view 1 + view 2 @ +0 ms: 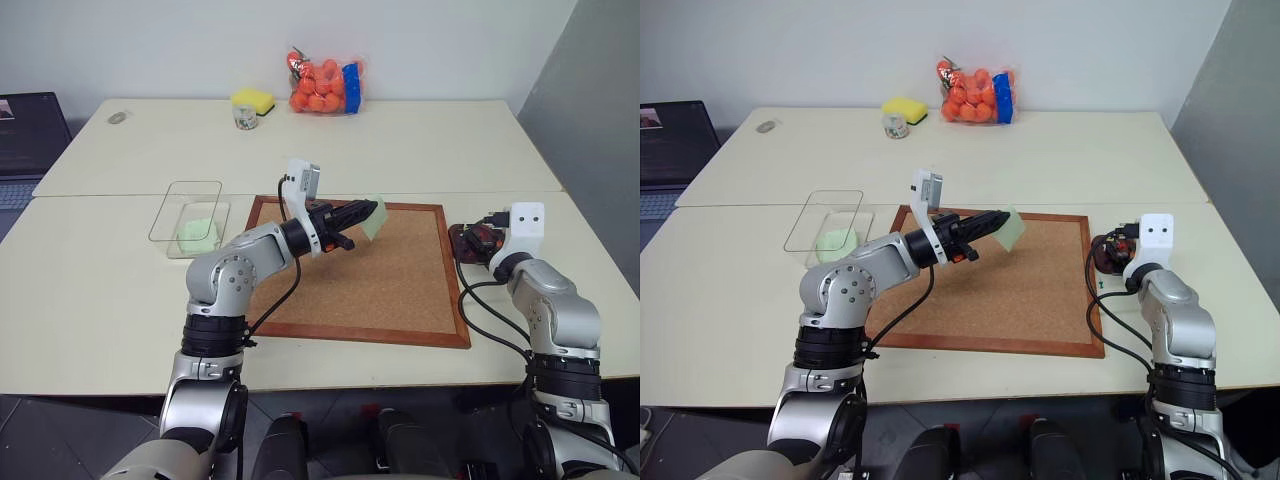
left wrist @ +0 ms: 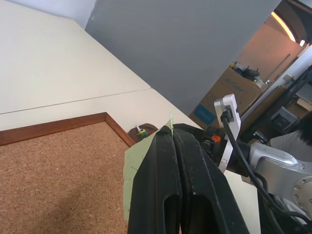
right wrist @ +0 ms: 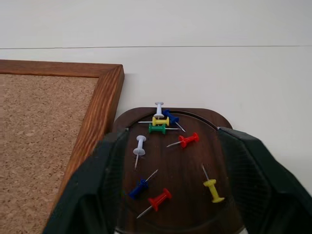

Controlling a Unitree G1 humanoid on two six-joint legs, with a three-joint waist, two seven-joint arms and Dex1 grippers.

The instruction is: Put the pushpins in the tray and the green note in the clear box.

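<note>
Right gripper (image 3: 170, 195) hangs over tray (image 3: 195, 119), jaws spread wide, holding nothing; pushpins (image 3: 161, 124) lie loose inside. Left gripper (image 1: 375, 212) pinches green note (image 1: 373, 222) by one edge above corkboard (image 1: 400, 290). Judgement: the paper is featherlight and floppy, slips easily; edge grip is right. Clear box (image 1: 185, 205) sits well left, beside the board, mint pad (image 1: 198, 235) in it

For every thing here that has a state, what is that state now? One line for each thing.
left pincer: shut on the green note
green note: held up above the corkboard
right pincer: open, over the tray
tray: holds pushpins
pushpins: lying loose in the tray
clear box: open, no lid, a green pad inside
corkboard: flat on the table
</note>
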